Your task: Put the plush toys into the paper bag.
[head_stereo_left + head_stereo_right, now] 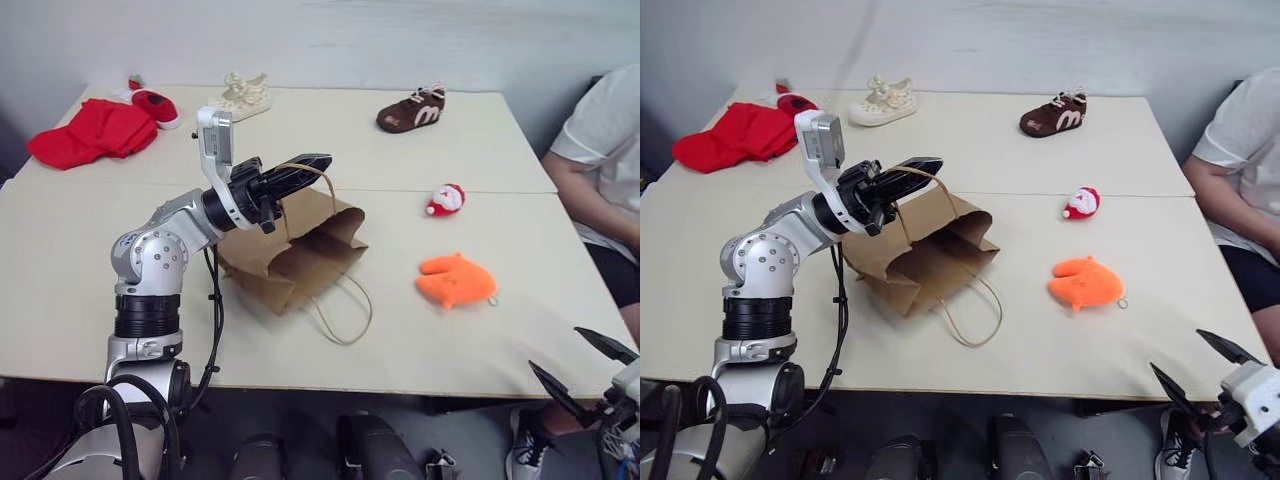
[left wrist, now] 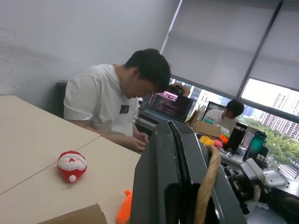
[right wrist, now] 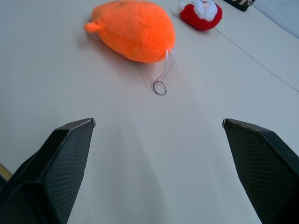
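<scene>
Beige table (image 1: 300,360), bag (image 1: 300,250) mid-table, both toys right of it.
Left gripper (image 1: 300,170) clenched on bag handle (image 1: 322,172); right gripper (image 3: 159,133) spread, empty. Orange plush (image 1: 455,279) and Santa plush (image 1: 446,200) look soft, light; pinch mid-body.

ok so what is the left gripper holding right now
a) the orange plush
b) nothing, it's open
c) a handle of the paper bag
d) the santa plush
c: the left gripper is shut on a twisted handle of the paper bag, lifting its mouth, while the orange plush and the santa plush both lie on the table outside the bag.
</scene>
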Tool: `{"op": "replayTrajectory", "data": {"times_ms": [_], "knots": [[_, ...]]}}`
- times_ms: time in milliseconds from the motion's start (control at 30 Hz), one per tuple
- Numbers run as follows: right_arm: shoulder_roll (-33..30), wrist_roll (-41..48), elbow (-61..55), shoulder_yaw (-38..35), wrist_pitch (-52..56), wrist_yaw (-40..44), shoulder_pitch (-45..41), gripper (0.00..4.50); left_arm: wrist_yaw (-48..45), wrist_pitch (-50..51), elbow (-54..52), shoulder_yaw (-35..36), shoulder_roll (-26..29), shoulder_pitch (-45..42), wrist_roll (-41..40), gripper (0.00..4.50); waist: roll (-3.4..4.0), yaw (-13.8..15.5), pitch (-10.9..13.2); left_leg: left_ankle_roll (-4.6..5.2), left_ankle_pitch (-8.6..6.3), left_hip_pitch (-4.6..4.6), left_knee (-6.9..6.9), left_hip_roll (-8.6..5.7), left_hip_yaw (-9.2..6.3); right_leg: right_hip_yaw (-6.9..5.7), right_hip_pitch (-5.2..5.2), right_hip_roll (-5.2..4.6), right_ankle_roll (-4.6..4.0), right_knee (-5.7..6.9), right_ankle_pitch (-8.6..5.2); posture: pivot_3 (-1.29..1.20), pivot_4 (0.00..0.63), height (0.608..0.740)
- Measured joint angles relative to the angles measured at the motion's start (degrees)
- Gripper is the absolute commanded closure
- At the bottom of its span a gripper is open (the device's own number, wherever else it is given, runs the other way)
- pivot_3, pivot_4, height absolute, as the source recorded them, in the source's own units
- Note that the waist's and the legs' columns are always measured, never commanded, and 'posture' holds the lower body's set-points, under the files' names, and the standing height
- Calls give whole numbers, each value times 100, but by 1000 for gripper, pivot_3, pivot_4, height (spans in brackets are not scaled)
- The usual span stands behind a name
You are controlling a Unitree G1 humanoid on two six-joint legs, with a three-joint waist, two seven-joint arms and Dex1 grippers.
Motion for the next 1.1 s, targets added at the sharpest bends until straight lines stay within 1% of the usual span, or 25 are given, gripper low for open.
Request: {"op": "replayTrajectory", "data": {"times_ms": [67,167,267,300,333,367,500,533,567,700,733,800,833,900,967,1033,1100], "knots": [[-335,-245,-152,398,560,-167,-383,12,22,-29,8,-10,-44,-5,40,4500,16,9,4,-2,3,12,3,0,-1,0,-14,0,-1,3,0,0,150,740],[-796,-489,-276,918,1219,-244,-1036,12,87,-63,43,-18,-98,-32,112,4500,19,59,7,-2,5,1,4,1,-6,-3,-25,1,-1,2,-1,0,150,740],[-968,-699,-194,1428,1428,-258,-1659,12,132,-73,69,-12,-140,-42,130,4500,18,101,8,-1,5,-8,10,-1,-16,-10,-25,0,-1,-2,-1,0,150,740],[-991,-769,-114,1592,1483,-258,-1863,379,142,-74,82,-15,-147,-46,137,4500,18,108,8,0,6,-10,12,-2,-15,-10,-24,-2,-1,-1,0,0,150,740],[-996,-862,58,1785,1549,-270,-2152,595,164,-76,99,-16,-152,-50,154,4500,18,106,8,2,6,-10,15,-3,-15,-10,-24,-3,1,-1,0,0,150,740],[-1001,-901,175,1902,1606,-307,-2341,902,178,-76,101,-25,-165,-50,174,4500,18,114,8,5,8,-10,14,-6,-15,-10,-24,-5,1,0,1,0,150,740],[-1081,-1184,652,2274,1492,-303,-2900,2353,223,-77,101,-19,-170,-48,200,4500,18,116,8,4,8,-10,15,-4,-14,-10,-24,-4,1,-1,1,0,150,740],[-1092,-1237,752,2369,1450,-302,-3035,2653,233,-77,101,-19,-172,-49,206,4500,18,110,8,4,8,-10,15,-4,-15,-10,-24,-3,1,0,1,0,150,740],[-1092,-1252,798,2411,1439,-301,-3110,3084,236,-77,101,-20,-177,-49,209,4500,18,103,8,4,8,-10,14,-3,-14,-10,-24,-3,1,1,1,0,150,740],[-986,-1089,908,2433,1469,-278,-3250,4362,241,-79,104,-8,-178,-49,213,4500,18,68,8,4,8,-11,14,-1,-15,-12,-24,-3,1,1,1,0,150,740],[-939,-987,898,2430,1482,-253,-3266,4492,241,-81,105,-10,-180,-49,214,4500,18,66,8,4,8,-11,14,-1,-15,-12,-24,-3,1,2,1,0,150,740],[-850,-666,773,2403,1512,-155,-3263,4492,240,-85,121,-7,-181,-51,215,4500,18,62,8,3,8,-11,13,0,-15,-12,-25,-2,1,3,1,0,150,740],[-794,-278,545,2320,1614,1,-3240,4492,239,-94,151,-1,-182,-55,215,4500,23,60,11,3,8,-12,13,0,-15,-12,-27,-2,1,3,1,0,150,740],[-836,388,-133,2245,1990,268,-3187,4492,237,-115,204,0,-183,-62,217,4500,32,58,17,3,8,-12,12,0,-16,-13,-27,-2,1,3,1,0,150,740],[-1053,841,-1024,2354,2653,382,-3194,4492,233,-125,221,-2,-191,-74,217,4500,30,59,18,3,8,-12,13,2,-22,-17,-25,-3,1,1,1,0,150,740],[-1037,965,-1439,2542,3139,241,-3325,4492,232,-132,228,-1,-200,-81,218,4500,25,61,17,3,8,-14,15,1,-25,-19,-23,-5,1,1,1,0,150,740],[-907,896,-1658,2893,3557,-25,-3556,4492,229,-137,241,-3,-244,-108,220,4500,24,64,18,3,8,-16,16,-1,-25,-20,-24,-7,1,1,1,0,150,740]]}}
